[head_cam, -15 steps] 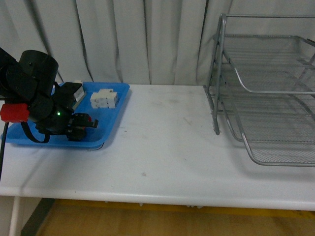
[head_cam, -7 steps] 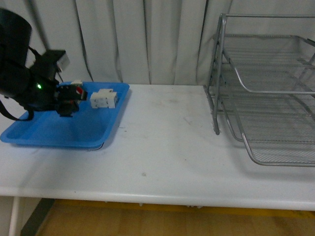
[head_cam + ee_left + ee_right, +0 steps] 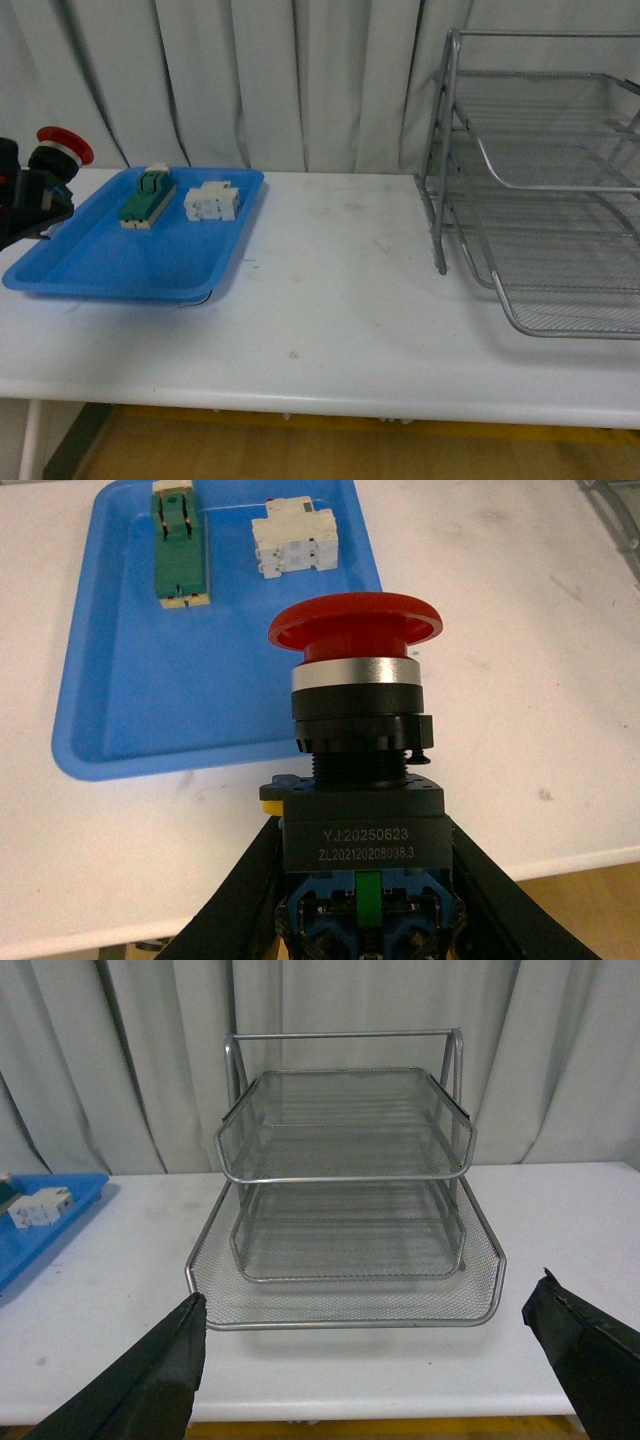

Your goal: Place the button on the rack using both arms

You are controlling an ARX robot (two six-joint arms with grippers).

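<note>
— What do we get from the front view?
— Our left gripper (image 3: 30, 198) shows only at the frame's edge, most of it cut off. The button (image 3: 60, 150) stands red cap up just above it, clear of the blue tray (image 3: 120, 262) that lies beside and below the gripper. We judge it is carried upright so it can be passed across. The rack (image 3: 441, 200) stands well apart from this gripper, across the tabletop (image 3: 330, 310), which is likely why both arms are needed. The right arm is out of this view.
— And the left wrist view?
— The fingers (image 3: 240, 890) are clamped on the button's dark body from both sides, leaving the cap free ahead of the gripper, a sensible hold for a handover. Beyond it, on the tray, lie the green-and-cream block (image 3: 180, 550) and the white terminal block (image 3: 293, 542). We cannot see the fingertips themselves, because the body hides them.
— The right wrist view?
— Our right gripper (image 3: 367, 1300) has its fingers wide apart with nothing between them, facing the rack's open front but well back from it. We judge it is posed there to receive. The button is not visible here, and only a corner of the tray shows
</note>
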